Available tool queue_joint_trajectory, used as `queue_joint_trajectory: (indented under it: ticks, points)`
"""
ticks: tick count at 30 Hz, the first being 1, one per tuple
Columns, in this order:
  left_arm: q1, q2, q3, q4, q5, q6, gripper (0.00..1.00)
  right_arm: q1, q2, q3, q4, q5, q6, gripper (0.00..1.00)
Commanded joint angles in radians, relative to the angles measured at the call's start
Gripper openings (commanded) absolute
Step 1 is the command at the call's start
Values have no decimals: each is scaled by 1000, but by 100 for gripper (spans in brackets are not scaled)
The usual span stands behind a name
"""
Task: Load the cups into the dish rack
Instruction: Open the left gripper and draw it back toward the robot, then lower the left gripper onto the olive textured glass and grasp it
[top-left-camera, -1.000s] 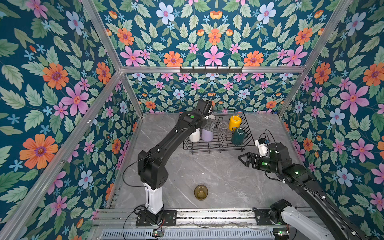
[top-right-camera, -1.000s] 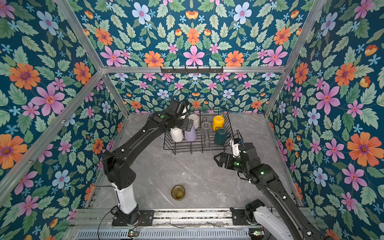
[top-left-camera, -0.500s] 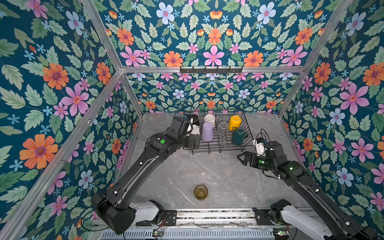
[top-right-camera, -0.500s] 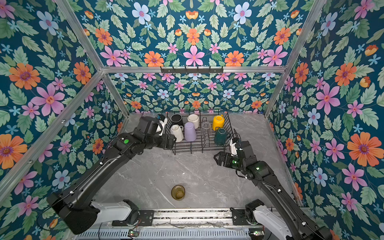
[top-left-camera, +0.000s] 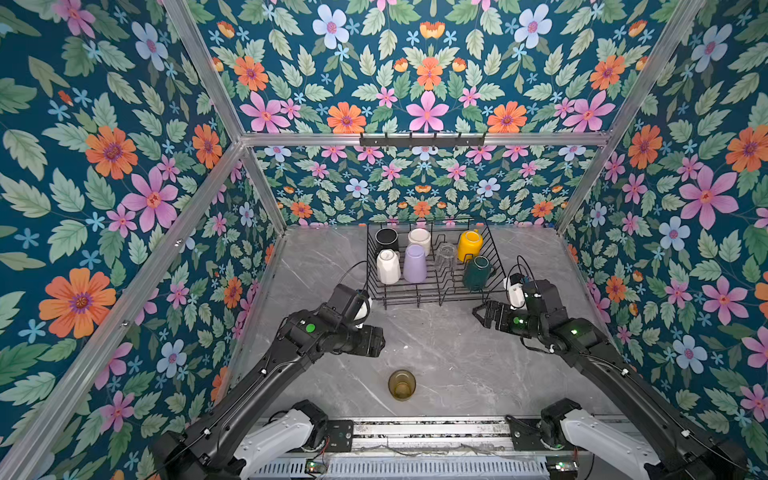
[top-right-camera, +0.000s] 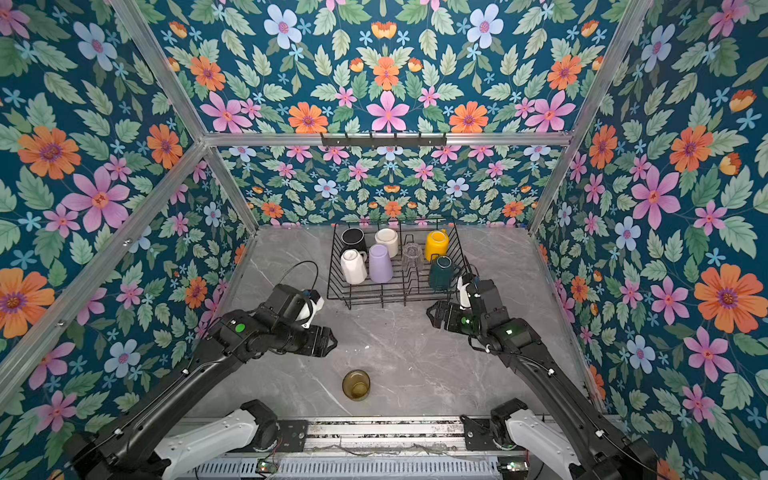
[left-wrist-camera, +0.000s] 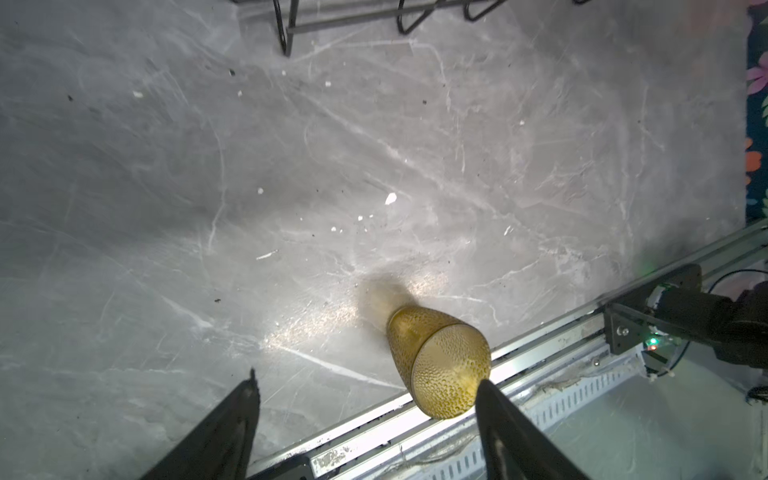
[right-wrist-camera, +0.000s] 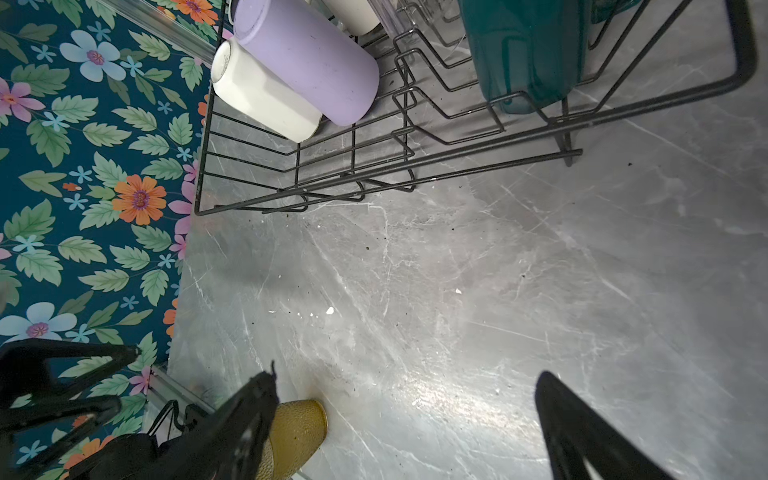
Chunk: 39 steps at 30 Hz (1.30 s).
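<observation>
Meanwhile left pincer withdrew from rack.

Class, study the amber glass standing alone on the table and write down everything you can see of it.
The amber glass is a handleless tumbler of translucent olive-yellow material, its wall covered in fine dimples. It tapers, narrower at the foot and wider at the top, and stands upright with what looks like its open mouth up. It sits on the grey marbled table near the front rail, well outside the dish rack. Only the table touches it, and it looks empty.
</observation>
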Motion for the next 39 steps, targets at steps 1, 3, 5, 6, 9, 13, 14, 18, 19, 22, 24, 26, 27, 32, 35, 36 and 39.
queue_joint_trajectory:
  ticks: [1, 3, 5, 6, 9, 13, 14, 18, 19, 22, 24, 26, 27, 32, 35, 36, 39]
  points:
    - [-18, -6, -37, -1, 25, -17, 80, 1, -4, -4, 24, 10, 0, 97]
    - [-31, -18, -66, 19, 30, -15, 79, 0, -12, -9, 24, 13, 4, 97]
    - [-39, -29, -86, 37, 49, -20, 79, 1, -17, -14, 24, 15, 7, 97]
    - [-44, -30, -91, 42, 55, -27, 78, 1, -17, -15, 24, 15, 8, 97]
    - [-78, -18, -114, 59, 45, -45, 75, 1, -13, -17, 24, 17, 10, 97]
    - [-148, 13, -137, 91, 19, -84, 73, 1, -11, -18, 27, 16, 12, 97]
    - [-166, 18, -141, 102, 18, -97, 72, 1, -11, -20, 29, 17, 13, 97]
    - [-207, 43, -153, 110, -16, -135, 69, 1, -8, -27, 39, 18, 15, 97]
    - [-217, 52, -154, 110, -22, -144, 68, 1, -5, -27, 43, 15, 16, 97]
    - [-253, 71, -166, 123, -40, -170, 65, 1, 10, -25, 50, 8, 16, 97]
    - [-274, 82, -173, 135, -45, -185, 64, 0, 17, -24, 53, 7, 14, 97]
    - [-292, 92, -179, 146, -45, -198, 63, 1, 21, -26, 60, 6, 14, 97]
    - [-297, 97, -178, 146, -45, -202, 63, 0, 23, -26, 64, 4, 14, 97]
    - [-323, 113, -187, 190, -35, -213, 60, 1, 37, -27, 74, -3, 14, 97]
    - [-333, 138, -200, 209, -33, -218, 57, 0, 38, -29, 77, -5, 13, 97]
    - [-336, 145, -204, 217, -29, -217, 55, 1, 38, -29, 77, -5, 12, 97]
    - [-348, 169, -207, 229, -25, -223, 50, 1, 33, -32, 76, -3, 12, 97]
